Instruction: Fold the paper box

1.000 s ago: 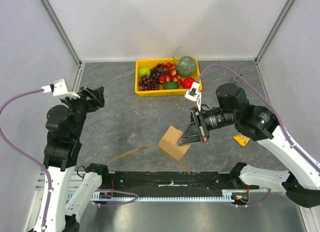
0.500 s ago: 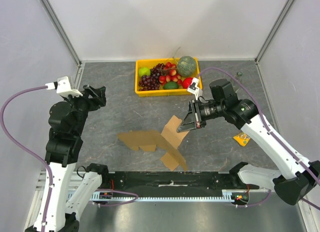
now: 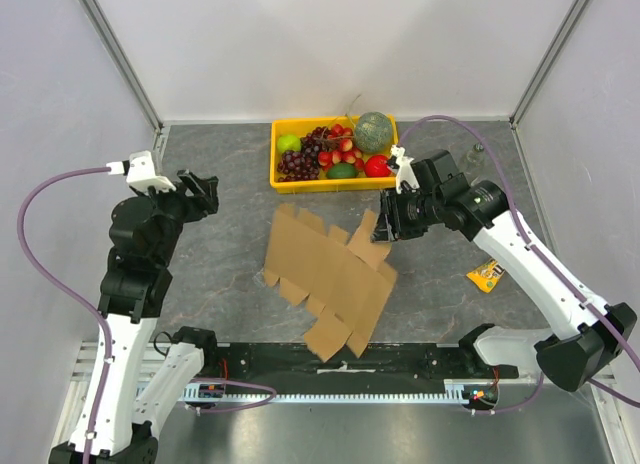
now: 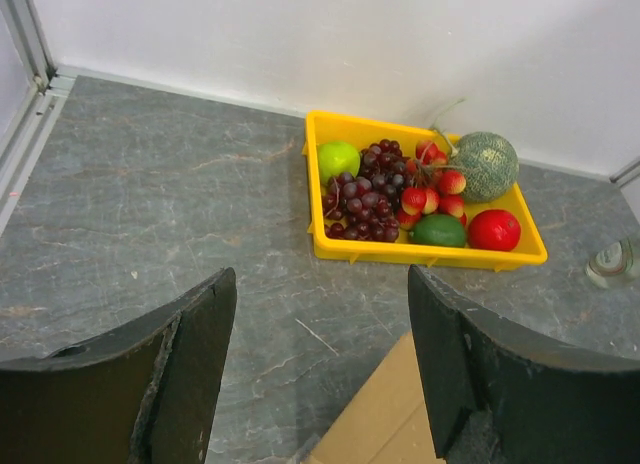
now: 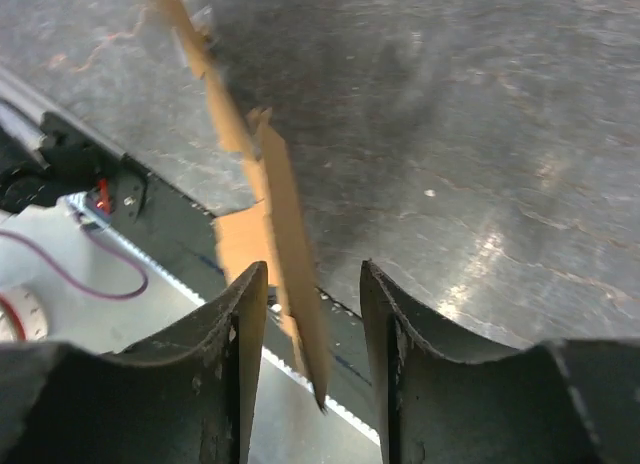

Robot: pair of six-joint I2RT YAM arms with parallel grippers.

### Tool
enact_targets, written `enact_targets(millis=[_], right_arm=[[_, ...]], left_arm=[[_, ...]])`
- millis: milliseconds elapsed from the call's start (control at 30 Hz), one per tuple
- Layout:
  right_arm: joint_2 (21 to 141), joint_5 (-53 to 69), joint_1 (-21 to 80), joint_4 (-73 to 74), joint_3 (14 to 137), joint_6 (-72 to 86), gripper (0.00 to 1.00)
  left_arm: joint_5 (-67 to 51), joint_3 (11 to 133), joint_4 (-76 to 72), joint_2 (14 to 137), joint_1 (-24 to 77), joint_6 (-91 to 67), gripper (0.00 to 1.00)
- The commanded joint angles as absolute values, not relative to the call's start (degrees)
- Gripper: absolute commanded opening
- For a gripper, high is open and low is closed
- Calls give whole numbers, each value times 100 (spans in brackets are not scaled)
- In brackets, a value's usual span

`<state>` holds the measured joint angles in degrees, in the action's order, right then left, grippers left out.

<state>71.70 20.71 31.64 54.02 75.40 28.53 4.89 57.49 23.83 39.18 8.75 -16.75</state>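
The paper box (image 3: 330,274) is an unfolded sheet, tilted in the air over the middle of the table (image 3: 220,244), its nearest flap reaching the near edge. The right gripper (image 3: 383,227) meets the sheet's far right flap. The left gripper (image 3: 205,192) hangs well apart, toward the left edge. A yellow crate (image 3: 320,186) of fruit sits by the far edge.

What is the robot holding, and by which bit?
Nothing, it seems. The right gripper is open, with a flap edge of the paper box loose between its fingers. The left gripper is open and empty.
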Motion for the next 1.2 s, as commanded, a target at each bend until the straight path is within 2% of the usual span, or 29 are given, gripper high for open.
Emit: enact_targets(millis=[0,100,200,300,433,533,633,733,900,1167], right_arm=[[7207,854,3146,5677,7875,2408,57],[7198,309,3146,5748,8050,2338,75],[7172,-139,3146,5774,8217,2303,87],[7137,-308,3146,5739,8297,2303,93],[7023,287,3147,5398,7947,2443,93],[6760,859,3155,4880,7193,2829,89],[6452,836,3243,4519,6410,3329,87],[5882,283,3445,4176,5514,4233,87],[4643,-483,3735,3972,3905,5807,87],[3297,-194,4086,4052,2594,7188,86]], left_arm=[[273,5590,2110,3938,861,-1450,75],[220,5511,2066,3955,853,-1459,75],[80,5423,2030,3981,853,-1485,75],[-226,5344,1951,4043,853,-1520,75],[-894,5177,1802,4183,861,-1547,74],[-1694,5028,1653,4403,861,-1661,65],[-2170,4799,1591,4710,1036,-1802,58],[-1900,4580,1591,4895,1518,-1846,56],[-995,4360,1591,5299,2889,-1916,52],[-519,3692,1108,6028,4095,-2443,40]])
